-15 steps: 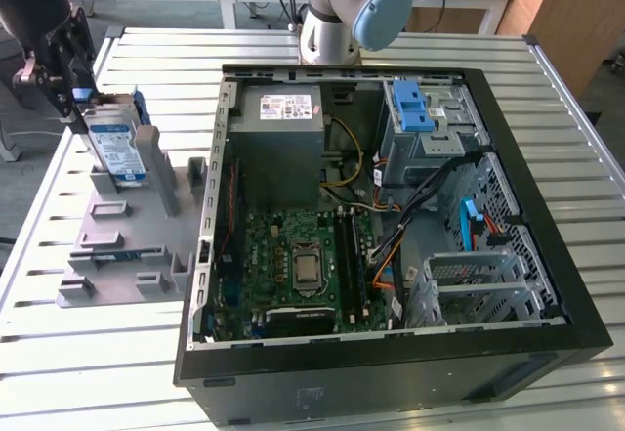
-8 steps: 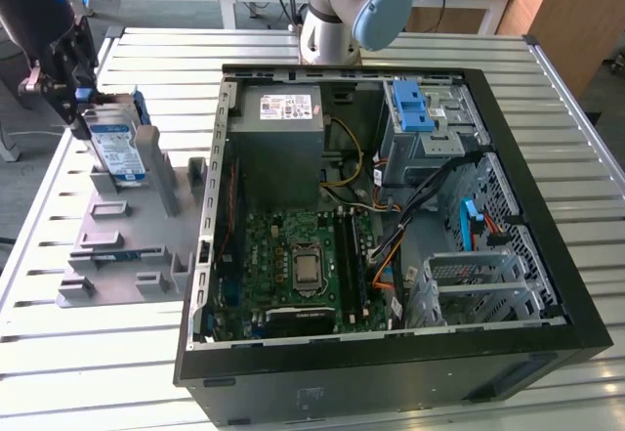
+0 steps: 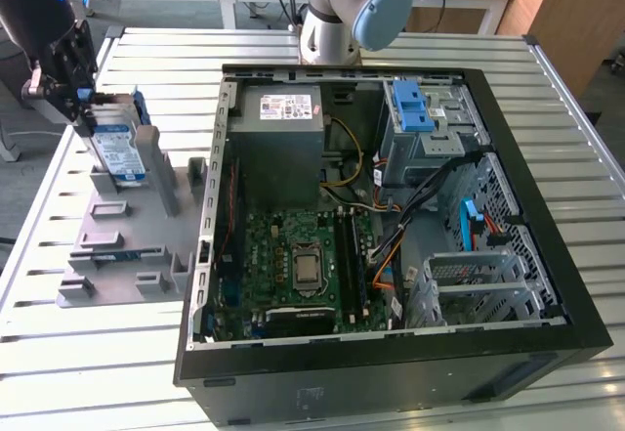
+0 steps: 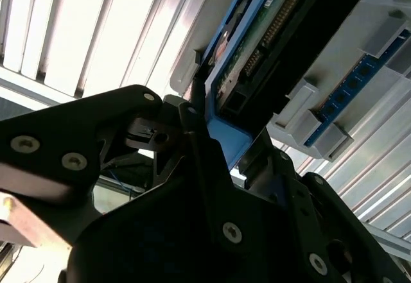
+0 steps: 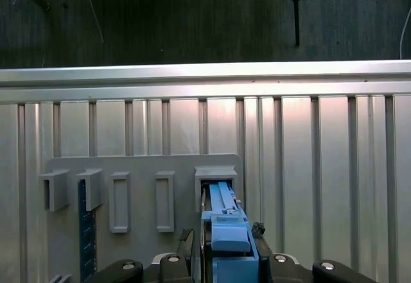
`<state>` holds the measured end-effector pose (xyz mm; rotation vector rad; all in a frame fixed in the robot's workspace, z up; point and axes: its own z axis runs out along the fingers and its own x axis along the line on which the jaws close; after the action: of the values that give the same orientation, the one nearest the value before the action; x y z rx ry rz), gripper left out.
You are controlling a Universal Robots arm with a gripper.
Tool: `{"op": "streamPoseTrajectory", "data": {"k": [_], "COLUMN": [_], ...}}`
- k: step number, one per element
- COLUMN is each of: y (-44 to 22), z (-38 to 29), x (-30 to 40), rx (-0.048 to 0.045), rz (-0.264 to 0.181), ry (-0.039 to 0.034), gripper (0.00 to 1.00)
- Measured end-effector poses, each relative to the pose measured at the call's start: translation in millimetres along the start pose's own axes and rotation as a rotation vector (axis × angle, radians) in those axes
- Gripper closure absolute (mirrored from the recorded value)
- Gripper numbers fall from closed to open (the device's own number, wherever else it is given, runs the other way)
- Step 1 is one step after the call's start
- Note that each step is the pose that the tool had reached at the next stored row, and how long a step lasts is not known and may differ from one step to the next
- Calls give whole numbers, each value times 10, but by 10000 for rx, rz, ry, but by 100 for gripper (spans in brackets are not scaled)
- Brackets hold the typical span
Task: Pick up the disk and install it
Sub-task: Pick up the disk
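The disk [image 3: 117,150] stands on edge in the grey fixture [image 3: 127,231] at the exterior view's left, its white-and-blue label facing the camera and blue rails along its edges. My gripper [image 3: 81,108] reaches down onto its top end and is shut on it. In the first wrist view the disk's blue rail [image 5: 223,228] lies between the two fingers [image 5: 186,238], above a slot of the fixture [image 5: 141,167]. The second wrist view shows the disk's circuit-board side [image 4: 270,45] and a black finger [image 4: 192,135] pressed against its blue edge.
The open computer case [image 3: 391,348] fills the middle and right of the slatted metal table [image 3: 59,353]. Inside are a grey power-supply box [image 3: 276,128], the motherboard [image 3: 298,265] and a blue latch on a grey bay [image 3: 415,108]. A blue-edged card [image 3: 127,253] sits in the fixture.
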<state>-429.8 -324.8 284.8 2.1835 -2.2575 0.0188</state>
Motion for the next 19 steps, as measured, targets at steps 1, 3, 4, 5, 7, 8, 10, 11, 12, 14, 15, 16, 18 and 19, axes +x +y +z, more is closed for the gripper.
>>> {"op": "streamPoseTrajectory", "data": {"k": [1, 3, 4, 5, 7, 8, 10, 11, 12, 14, 15, 16, 18, 19], "y": [0, 0, 0, 0, 0, 0, 0, 0, 0, 0, 0, 0, -1, -1], "z": [0, 0, 0, 0, 0, 0, 0, 0, 0, 0, 0, 1, 1, 1], "x": [0, 0, 0, 0, 0, 0, 0, 0, 0, 0, 2, 7, 19, 28], "rx": [0, 0, 1, 0, 0, 0, 0, 0, 0, 0, -1, 1, 1, 0], "rz": [0, 0, 0, 0, 1, 0, 0, 1, 0, 0, 1, 0, 0, 0], "ry": [0, 1, 0, 1, 2, 2, 3, 3, 3, 4, 4, 3, 3, 4], "gripper": [54, 62, 62, 62, 62, 62, 62, 62, 62, 61, 61, 55, 55, 55]}}
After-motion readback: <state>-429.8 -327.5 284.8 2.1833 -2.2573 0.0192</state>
